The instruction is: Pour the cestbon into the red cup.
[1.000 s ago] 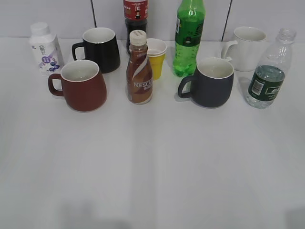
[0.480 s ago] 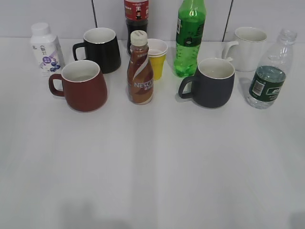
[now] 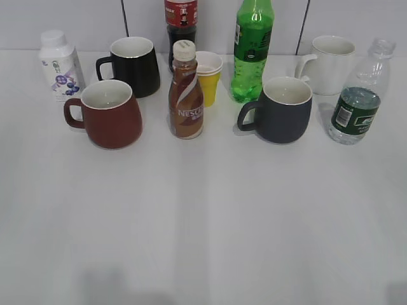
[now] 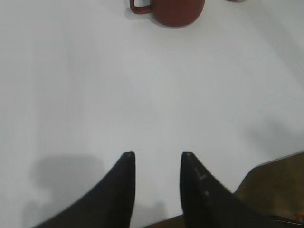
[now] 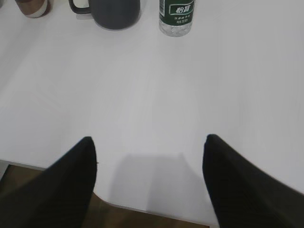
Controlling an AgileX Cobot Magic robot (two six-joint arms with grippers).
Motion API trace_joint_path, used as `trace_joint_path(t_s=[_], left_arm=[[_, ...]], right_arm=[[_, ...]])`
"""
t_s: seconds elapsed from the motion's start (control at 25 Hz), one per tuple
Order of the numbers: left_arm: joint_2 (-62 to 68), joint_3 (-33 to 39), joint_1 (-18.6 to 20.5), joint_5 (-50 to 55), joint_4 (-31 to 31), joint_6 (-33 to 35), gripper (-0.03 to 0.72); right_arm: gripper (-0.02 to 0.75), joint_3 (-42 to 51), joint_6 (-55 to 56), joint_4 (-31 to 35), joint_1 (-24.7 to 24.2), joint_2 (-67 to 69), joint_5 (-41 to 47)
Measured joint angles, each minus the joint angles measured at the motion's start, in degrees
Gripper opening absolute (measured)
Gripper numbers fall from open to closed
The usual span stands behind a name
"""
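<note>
The cestbon (image 3: pixel 357 101), a clear ribbed bottle with a dark green label and no cap, stands at the far right of the table; its lower part shows in the right wrist view (image 5: pixel 176 16). The red cup (image 3: pixel 109 114) stands at the left, handle to the left; it also shows at the top of the left wrist view (image 4: pixel 173 10). My left gripper (image 4: pixel 156 154) is open and empty over the table's near edge. My right gripper (image 5: pixel 149 140) is wide open and empty near the front edge. Neither gripper shows in the exterior view.
Along the back stand a white milk bottle (image 3: pixel 58 63), black mug (image 3: pixel 135 65), brown coffee bottle (image 3: pixel 186 95), yellow paper cup (image 3: pixel 208 76), cola bottle (image 3: pixel 180 25), green soda bottle (image 3: pixel 252 54), navy-grey mug (image 3: pixel 283 109) and white mug (image 3: pixel 331 56).
</note>
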Motion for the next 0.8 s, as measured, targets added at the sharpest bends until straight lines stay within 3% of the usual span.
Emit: trace_joint_path(t_s=[0.28, 0.48, 0.64, 0.8], left_arm=[[-0.3, 0.0, 0.2, -0.1, 0.0, 0.0, 0.241], [-2.8, 0.0, 5.2, -0.1, 0.0, 0.0, 0.241], [-7.2, 0.0, 9.1, -0.1, 0.0, 0.0, 0.241], [-11.4, 0.0, 10.0, -0.1, 0.0, 0.0, 0.241]], right_arm=[[0.521, 0.0, 0.0, 0.0, -0.5, 0.0, -0.2], [0.521, 0.0, 0.0, 0.2, -5.5, -0.1, -0.2], [0.521, 0.0, 0.0, 0.3, -5.9, -2.6, -0.5], [0.521, 0.2, 0.0, 0.4, -5.8, -3.1, -0.7]])
